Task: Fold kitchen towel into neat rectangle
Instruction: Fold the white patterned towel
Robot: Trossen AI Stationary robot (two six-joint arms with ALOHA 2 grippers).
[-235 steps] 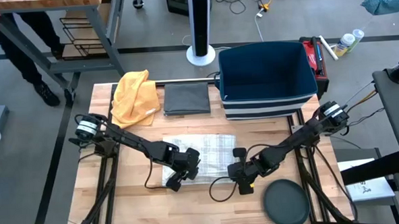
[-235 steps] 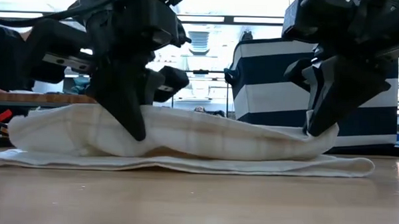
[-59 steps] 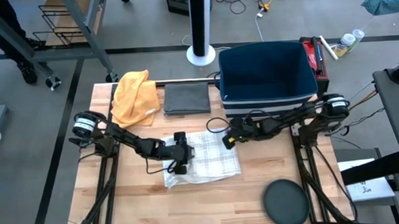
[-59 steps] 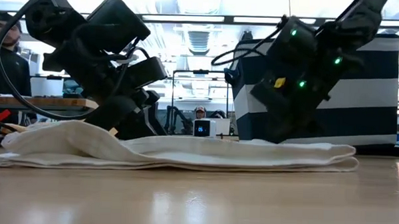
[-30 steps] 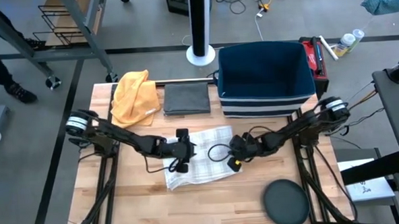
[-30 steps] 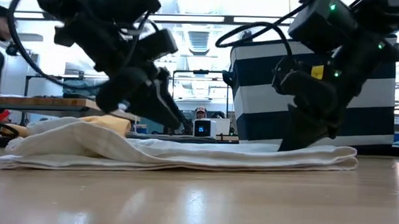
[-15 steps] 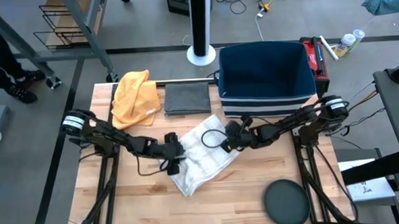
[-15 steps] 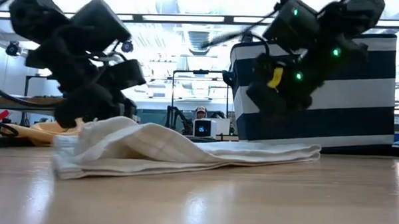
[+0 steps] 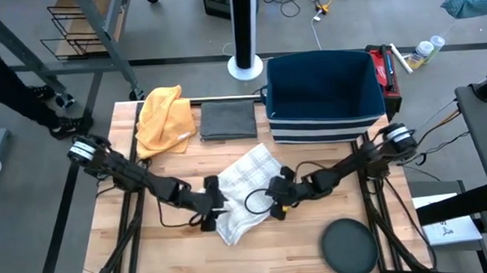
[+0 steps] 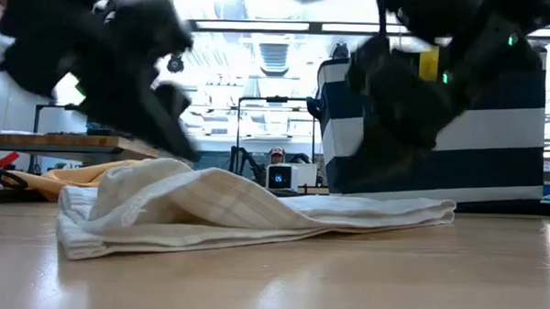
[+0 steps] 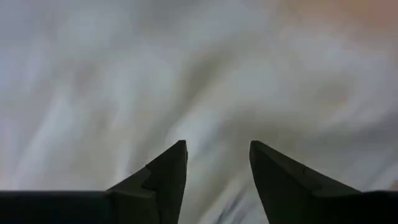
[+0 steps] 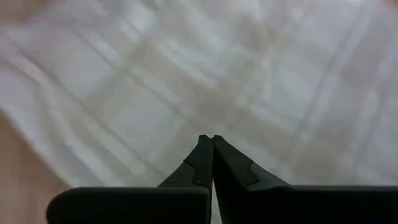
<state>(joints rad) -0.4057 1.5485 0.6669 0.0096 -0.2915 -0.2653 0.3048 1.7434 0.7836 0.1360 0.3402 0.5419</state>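
One towel, two pincers

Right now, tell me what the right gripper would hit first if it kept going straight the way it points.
The white checked kitchen towel. The right gripper has its fingers shut and aims at the cloth, which fills the wrist view ahead of it. It looks close, though the remaining gap is hard to judge.

Two dark slender jointed arms, black cables looping beside each. Right gripper: yellow tag, green lights. Left gripper: matte black tapered fingers, stepped inner edges.
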